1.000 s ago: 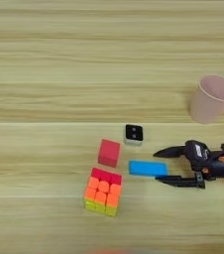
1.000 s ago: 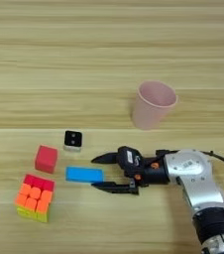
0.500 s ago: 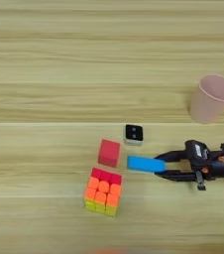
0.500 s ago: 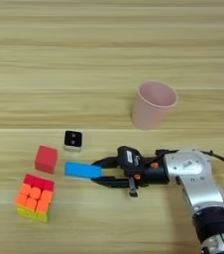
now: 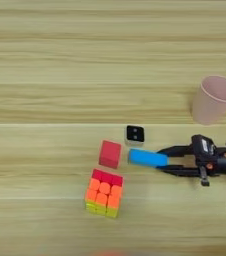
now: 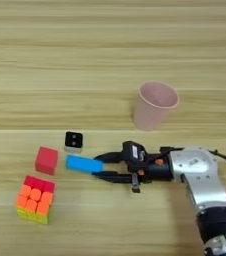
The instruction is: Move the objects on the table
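Note:
The flat blue bar (image 5: pixel 147 158) lies just right of the plain red cube (image 5: pixel 110 153) and below the tiny white block with a black face (image 5: pixel 135 134). My right gripper (image 5: pixel 161 160) reaches in from the right. Its two black fingers are closed on the bar's right end, one on the far side and one on the near side. The red, orange and yellow puzzle cube (image 5: pixel 104 192) stands in front of the red cube on the wooden table (image 5: pixel 60 60). The silver forearm (image 6: pixel 200 172) shows in the right eye view.
A pink cup (image 6: pixel 155 105) stands upright behind the gripper, a short way beyond the arm. The cubes sit close together left of the bar, and the white block just beyond its left end.
The fingers stood half open around the bar's right end; they have since closed on it. The bar has shifted slightly left and toward the white block.

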You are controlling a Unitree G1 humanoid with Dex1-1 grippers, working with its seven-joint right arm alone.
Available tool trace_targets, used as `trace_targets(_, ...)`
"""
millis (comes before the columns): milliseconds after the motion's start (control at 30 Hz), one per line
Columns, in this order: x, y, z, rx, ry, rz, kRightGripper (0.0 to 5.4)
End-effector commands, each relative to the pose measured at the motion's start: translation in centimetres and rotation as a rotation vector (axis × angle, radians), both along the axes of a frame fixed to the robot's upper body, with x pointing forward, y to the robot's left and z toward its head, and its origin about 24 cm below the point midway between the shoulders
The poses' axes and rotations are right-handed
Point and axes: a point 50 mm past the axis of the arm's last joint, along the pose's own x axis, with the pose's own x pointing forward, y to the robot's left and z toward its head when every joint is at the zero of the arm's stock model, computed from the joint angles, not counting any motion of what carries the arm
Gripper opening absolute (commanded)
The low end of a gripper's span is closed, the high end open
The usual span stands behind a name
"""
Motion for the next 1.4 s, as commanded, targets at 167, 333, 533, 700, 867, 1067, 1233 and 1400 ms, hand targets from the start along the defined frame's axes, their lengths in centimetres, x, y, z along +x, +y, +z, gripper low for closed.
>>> trace_targets(167,2.4,-1.9,5.0,0.028,-0.171,-0.085,1.42)
trace_targets(333,3.1,-3.8,6.1,0.001,-0.205,-0.163,1.42)
trace_targets(533,3.5,-5.4,5.9,-0.033,-0.197,-0.227,1.42)
trace_targets(700,3.6,-5.5,4.6,-0.060,-0.159,-0.244,1.42)
trace_targets(867,3.7,-5.7,3.2,-0.119,-0.131,-0.265,1.42)
trace_targets(1067,4.0,-6.2,2.1,-0.186,-0.108,-0.311,1.42)
trace_targets(1233,4.0,-6.1,1.8,-0.188,-0.103,-0.309,1.70)
trace_targets(1400,4.0,-6.1,1.6,-0.189,-0.098,-0.306,2.32)
